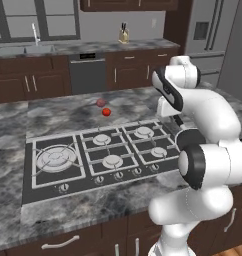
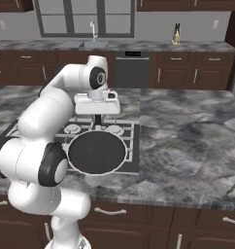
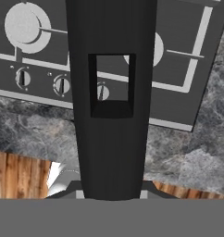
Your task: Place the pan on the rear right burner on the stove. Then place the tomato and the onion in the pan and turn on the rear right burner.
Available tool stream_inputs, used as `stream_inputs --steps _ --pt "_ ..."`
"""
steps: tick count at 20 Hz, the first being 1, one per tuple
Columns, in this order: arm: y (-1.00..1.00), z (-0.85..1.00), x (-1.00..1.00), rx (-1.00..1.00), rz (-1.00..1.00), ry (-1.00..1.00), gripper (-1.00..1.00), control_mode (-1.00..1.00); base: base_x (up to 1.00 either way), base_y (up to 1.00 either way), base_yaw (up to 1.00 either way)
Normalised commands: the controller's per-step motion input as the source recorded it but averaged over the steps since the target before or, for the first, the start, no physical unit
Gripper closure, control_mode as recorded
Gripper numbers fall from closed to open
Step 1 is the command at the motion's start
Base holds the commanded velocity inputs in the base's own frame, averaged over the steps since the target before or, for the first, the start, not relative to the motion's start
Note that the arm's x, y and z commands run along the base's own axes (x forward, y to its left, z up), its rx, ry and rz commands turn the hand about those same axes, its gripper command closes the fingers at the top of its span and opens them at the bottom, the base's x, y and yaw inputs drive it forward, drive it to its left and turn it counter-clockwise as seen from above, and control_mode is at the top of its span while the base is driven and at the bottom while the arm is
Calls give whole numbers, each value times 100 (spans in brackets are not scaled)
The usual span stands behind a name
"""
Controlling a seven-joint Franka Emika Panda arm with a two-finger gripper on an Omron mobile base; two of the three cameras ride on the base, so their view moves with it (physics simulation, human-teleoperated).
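Pan (image 2: 97,151) is hanging in the air above the stove (image 1: 48,187), held level by its short black handle (image 3: 111,106), which is running up the middle of the hand view with a rectangular hanging hole in it. The end effector (image 2: 97,116) is sitting clamped on that handle, its fingers drawn together around it; in the right base view the dark round pan is showing below and in front of the hand, covering the stove's near right part and its front edge. Beneath the handle, the hand view is showing the stove's row of knobs (image 3: 62,85), a silvery burner cap (image 3: 22,25) beyond them, the grey marbled counter (image 3: 188,157) past the stove's edge, and a strip of wooden floor (image 3: 16,176). Rear right burner (image 1: 144,132) is lying bare under its light grey grate in the left base view, with the large multi-ring burner (image 1: 55,159) at the stove's far left. Tomato (image 1: 106,112) is resting on the counter just behind the stove's rear edge, and the onion (image 1: 100,102) is sitting just beside it, a little farther back from the stove; whether the two are touching is too small to tell.
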Motion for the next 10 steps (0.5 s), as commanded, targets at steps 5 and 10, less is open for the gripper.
stream_inputs --steps 5,10 --pt "0 0 0 0 0 0 100 -100 0 0 0" --pt "0 0 20 0 0 6 100 -100 0 0 0"
